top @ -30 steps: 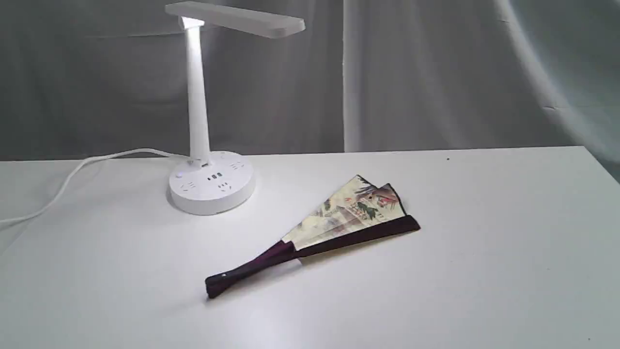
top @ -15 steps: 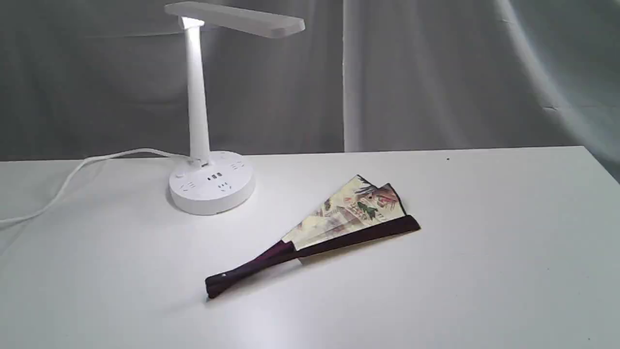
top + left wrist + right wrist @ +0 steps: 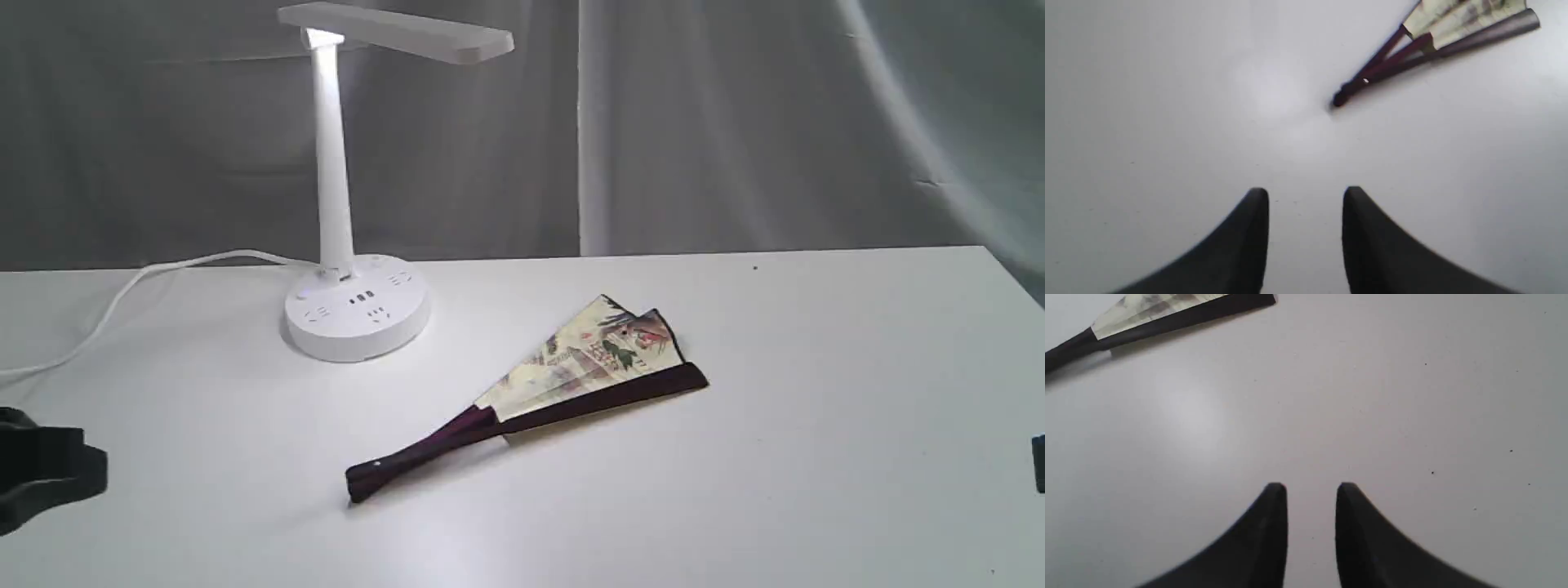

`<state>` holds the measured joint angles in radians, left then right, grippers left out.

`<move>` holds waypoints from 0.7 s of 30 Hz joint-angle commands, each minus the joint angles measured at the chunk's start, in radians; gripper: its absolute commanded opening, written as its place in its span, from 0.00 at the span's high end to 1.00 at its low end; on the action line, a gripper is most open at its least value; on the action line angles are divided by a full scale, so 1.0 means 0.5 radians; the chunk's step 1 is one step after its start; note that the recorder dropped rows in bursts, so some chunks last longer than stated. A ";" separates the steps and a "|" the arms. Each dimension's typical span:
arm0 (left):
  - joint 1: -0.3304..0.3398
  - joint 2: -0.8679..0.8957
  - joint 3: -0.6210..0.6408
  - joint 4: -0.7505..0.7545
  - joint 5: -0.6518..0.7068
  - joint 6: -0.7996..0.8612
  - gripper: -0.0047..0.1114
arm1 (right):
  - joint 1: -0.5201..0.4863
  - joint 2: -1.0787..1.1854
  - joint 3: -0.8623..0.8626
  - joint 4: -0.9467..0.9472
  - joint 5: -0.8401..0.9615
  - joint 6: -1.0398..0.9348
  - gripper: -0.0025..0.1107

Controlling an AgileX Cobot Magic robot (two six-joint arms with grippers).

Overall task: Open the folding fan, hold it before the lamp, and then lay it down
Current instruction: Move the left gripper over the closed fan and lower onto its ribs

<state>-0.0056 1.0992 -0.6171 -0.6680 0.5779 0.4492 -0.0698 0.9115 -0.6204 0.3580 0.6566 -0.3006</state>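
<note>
Lying flat on the white surface, the folding fan is only partly spread, painted leaf up. The lamp stands near the fan, not touching it. Left gripper hangs over bare surface well short of the fan's pivot end, jaws parted, nothing between them. Right gripper is likewise parted and empty, well off the fan's dark guard.

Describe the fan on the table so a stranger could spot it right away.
On the white table, find the tall white lamp at the back left of the exterior view. The folding fan lies flat nearer the camera, to the lamp's right, not touching it. Its dark ribs and painted cream leaf, partly spread, stand out from everything white.
</note>
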 commanded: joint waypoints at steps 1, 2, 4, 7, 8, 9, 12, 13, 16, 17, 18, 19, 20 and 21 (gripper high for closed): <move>-0.010 0.092 -0.059 -0.107 0.093 0.179 0.69 | 0.001 0.031 -0.005 0.056 -0.040 -0.019 0.77; -0.010 0.127 -0.087 -0.088 0.127 0.179 0.69 | 0.001 0.031 -0.005 0.056 -0.040 -0.019 0.77; -0.010 0.202 -0.173 0.009 0.205 0.136 0.69 | 0.001 0.031 -0.005 0.056 -0.040 -0.019 0.77; -0.010 0.306 -0.307 0.168 0.266 0.006 0.69 | 0.001 0.031 -0.005 0.056 -0.040 -0.019 0.77; -0.010 0.334 -0.339 0.225 0.277 -0.030 0.69 | 0.001 0.031 -0.005 0.056 -0.040 -0.019 0.77; -0.010 0.366 -0.366 0.269 0.281 -0.065 0.69 | 0.001 0.031 -0.005 0.056 -0.040 -0.019 0.77; -0.010 0.444 -0.435 0.326 0.300 -0.114 0.69 | 0.001 0.031 -0.005 0.066 -0.040 -0.012 0.77; -0.010 0.463 -0.451 0.326 0.312 -0.114 0.69 | 0.001 0.031 -0.005 0.070 -0.040 -0.012 0.77; -0.042 0.512 -0.475 0.342 0.309 -0.114 0.72 | 0.001 0.031 -0.005 0.102 -0.032 -0.012 0.77; -0.073 0.531 -0.485 0.365 0.303 -0.119 0.73 | 0.001 0.031 -0.002 0.118 -0.027 -0.012 0.77; -0.104 0.546 -0.495 0.381 0.288 -0.128 0.74 | 0.001 0.031 0.012 0.149 -0.031 -0.012 0.77; -0.167 0.567 -0.516 0.421 0.274 -0.167 0.74 | 0.001 0.031 0.026 0.157 -0.036 -0.012 0.77; -0.223 0.587 -0.535 0.469 0.253 -0.214 0.74 | 0.001 0.031 0.047 0.167 -0.050 -0.017 0.77; -0.267 0.607 -0.553 0.509 0.229 -0.249 0.74 | 0.001 0.031 0.064 0.159 -0.060 -0.017 0.77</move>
<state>-0.1089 1.3931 -0.8788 -0.4389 0.7146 0.3580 -0.0698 0.9269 -0.6052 0.4245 0.6441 -0.3006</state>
